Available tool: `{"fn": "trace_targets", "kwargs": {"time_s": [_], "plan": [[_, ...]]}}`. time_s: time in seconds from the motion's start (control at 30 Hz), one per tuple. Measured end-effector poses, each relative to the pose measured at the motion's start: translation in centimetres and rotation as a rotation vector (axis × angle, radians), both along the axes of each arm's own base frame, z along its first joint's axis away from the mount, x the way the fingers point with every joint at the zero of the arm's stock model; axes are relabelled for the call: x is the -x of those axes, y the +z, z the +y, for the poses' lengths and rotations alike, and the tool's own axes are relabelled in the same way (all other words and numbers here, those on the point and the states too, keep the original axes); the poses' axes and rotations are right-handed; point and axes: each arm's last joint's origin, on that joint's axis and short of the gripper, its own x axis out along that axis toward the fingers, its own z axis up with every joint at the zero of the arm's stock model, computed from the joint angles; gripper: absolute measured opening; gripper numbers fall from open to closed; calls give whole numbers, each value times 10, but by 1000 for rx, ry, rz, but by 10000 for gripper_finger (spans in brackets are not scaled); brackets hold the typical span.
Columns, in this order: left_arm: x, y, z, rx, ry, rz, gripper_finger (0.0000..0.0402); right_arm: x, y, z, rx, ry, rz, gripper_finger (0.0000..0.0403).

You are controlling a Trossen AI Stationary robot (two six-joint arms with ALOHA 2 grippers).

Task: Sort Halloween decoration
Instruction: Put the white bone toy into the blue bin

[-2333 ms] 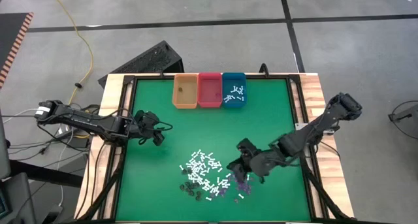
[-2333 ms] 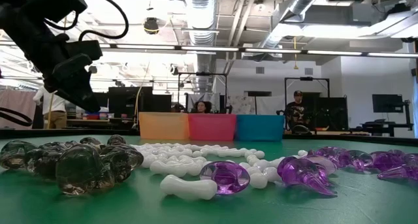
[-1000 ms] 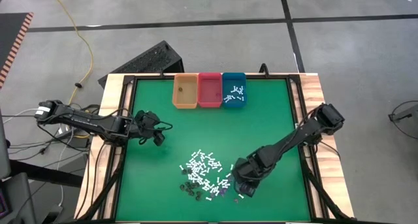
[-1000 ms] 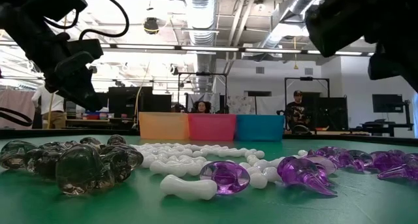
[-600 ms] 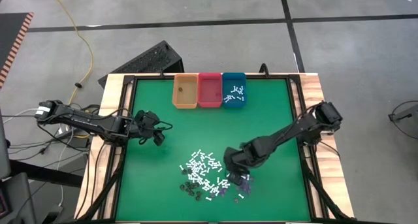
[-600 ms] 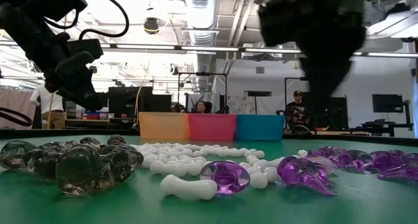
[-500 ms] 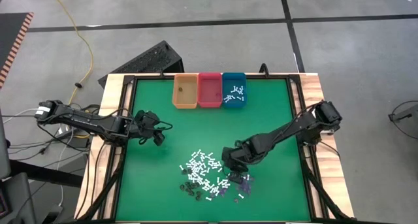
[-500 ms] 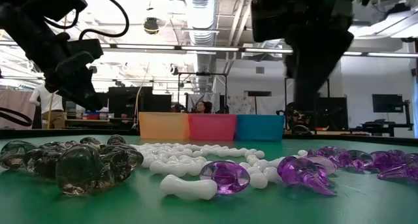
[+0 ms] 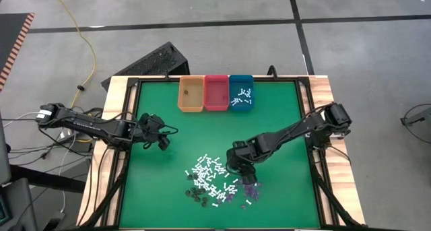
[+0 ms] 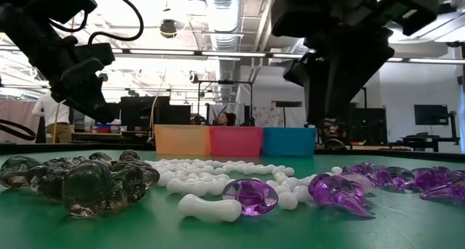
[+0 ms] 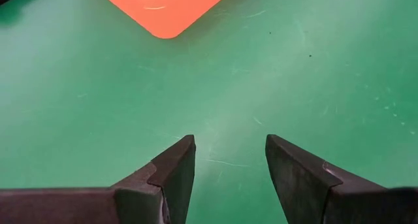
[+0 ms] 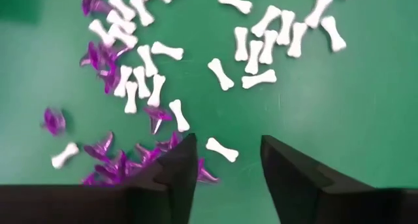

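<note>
A: How is the table (image 9: 283, 123) bounded, and how much open room is seen?

B: A green mat is framed by a dark rail with wooden edges outside it. Three rectangular bins are lined up at the far edge: the orange bin (image 9: 190, 94), the pink bin (image 9: 217, 93) and the teal bin (image 9: 241, 91), touching side to side. Wide bare mat is left between the bins and the pile, and on the left half.

A: Where are the decorations found?

B: The Halloween decoration (image 9: 214, 180) is scattered near the front middle of the mat: white bone-shaped pieces (image 12: 250, 49), smooth and opaque; purple pieces (image 10: 252, 196), glossy and translucent, some pointed; dark pieces (image 10: 89, 181), rounded and smoky-clear, clustered at the pile's left front. A few white bones are seen in the teal bin.

A: And the grippers?

B: The right gripper (image 12: 224, 162) is held above the pile's right side, fingers spread, with nothing between them. The left gripper (image 11: 228, 164) is parked over bare mat near the left edge, jaws parted and empty, a corner of the orange bin ahead of it.
</note>
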Motion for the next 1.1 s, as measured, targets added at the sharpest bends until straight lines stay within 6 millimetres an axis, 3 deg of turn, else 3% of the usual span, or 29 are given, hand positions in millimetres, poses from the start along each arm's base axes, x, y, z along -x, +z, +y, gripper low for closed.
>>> {"fn": "trace_targets", "kwargs": {"time_s": [0.13,0.43,0.87,1.1], "plan": [[0,0,0,-4,3,0,179,0,0,2,41,122,-27,218],[0,0,1,-16,13,-2,179,0,0,2,50,154,-41,191],[0,0,1,-23,10,2,179,-4,-25,12,147,309,5,193],[0,1,1,-39,22,-1,179,-5,-25,12,171,346,2,193]]}}
